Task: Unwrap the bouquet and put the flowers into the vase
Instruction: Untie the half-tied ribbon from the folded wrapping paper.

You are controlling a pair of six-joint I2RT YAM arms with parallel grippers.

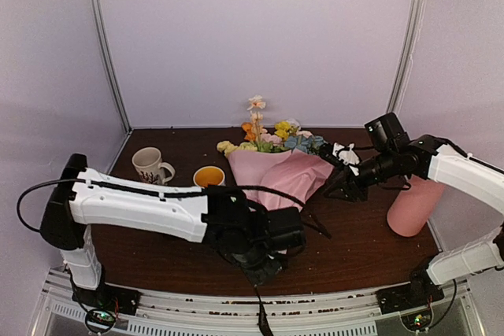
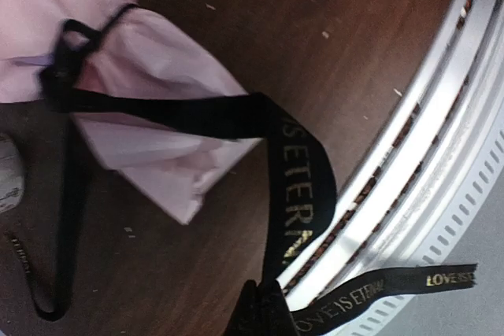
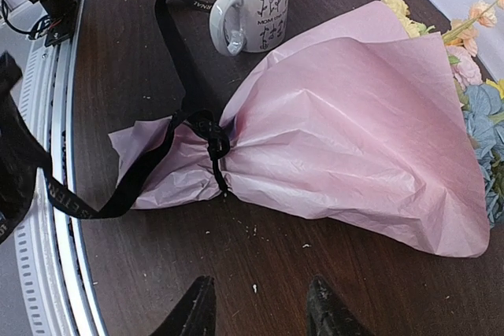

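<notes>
Two white mugs (image 1: 151, 165) and the pink vase (image 1: 413, 206) stand on the dark brown table (image 1: 354, 249), with pale lilac walls (image 1: 260, 29) around it. The bouquet (image 3: 354, 131) lies tied mid-table. Its black ribbon (image 2: 295, 186) reads "LOVE IS ETERNAL" in gold, and the left gripper (image 2: 261, 314) is clenched on one tail. The right gripper (image 3: 260, 308) hangs nearby, fingers apart and empty. The yellow-lined mug (image 3: 252, 5) says "MOM".

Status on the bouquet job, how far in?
Done: nothing yet. The black printed ribbon is still knotted round the pink tissue-paper bouquet.
In hand: left gripper is shut on a ribbon tail; right gripper is open near the wrap, not touching it.
Left: undo the knot, unwrap, move the mixed artificial flowers into the tall matte pink vase.
</notes>
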